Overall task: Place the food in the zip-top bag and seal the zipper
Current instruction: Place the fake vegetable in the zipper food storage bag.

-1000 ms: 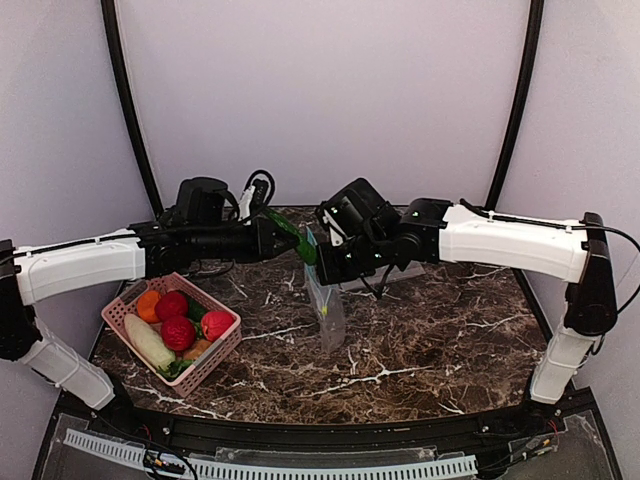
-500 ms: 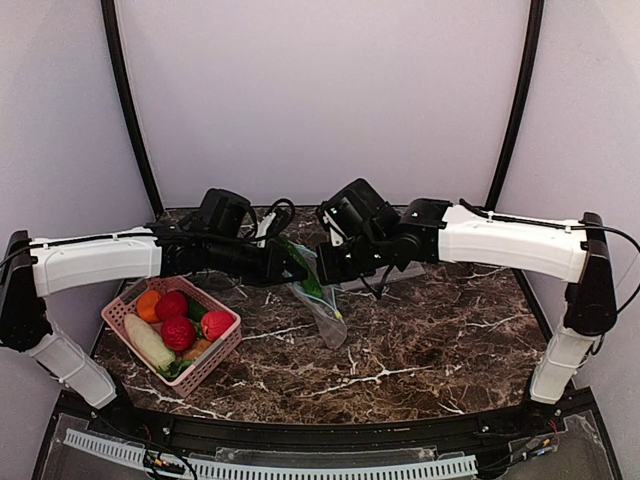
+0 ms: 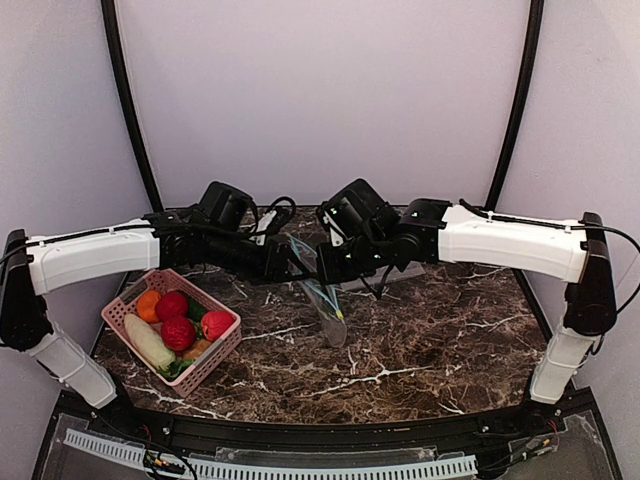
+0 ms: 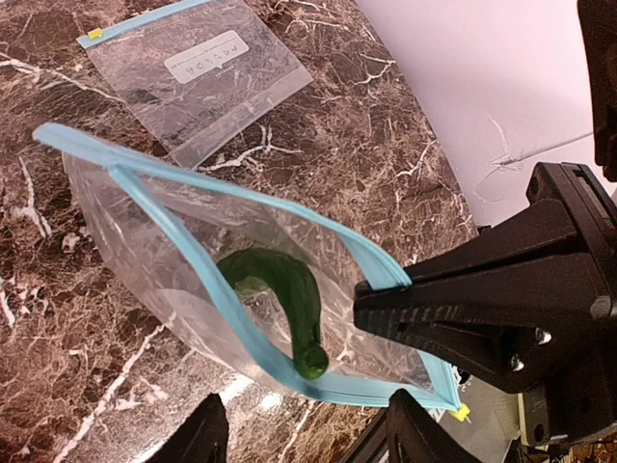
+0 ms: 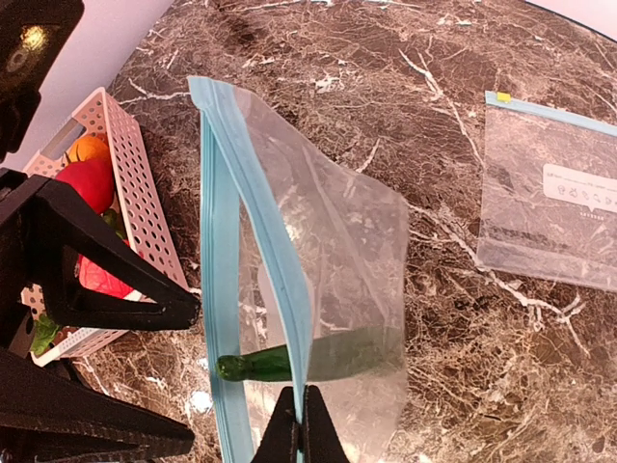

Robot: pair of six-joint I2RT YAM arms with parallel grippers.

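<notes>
Green vegetable (image 4: 286,289) sits inside bag (image 5: 337,251) pinched by right jaws.

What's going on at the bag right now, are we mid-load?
The right gripper is pinched shut on the rim of the zip-top bag, holding it up with its zipper unsealed and the mouth gaping. One green piece lies inside. The left gripper sits at the mouth with jaws open and empty. The other food is in the pink basket; a second bag lies flat on the table.

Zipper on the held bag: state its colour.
The zipper is teal-blue, clearest in the right wrist view.
</notes>
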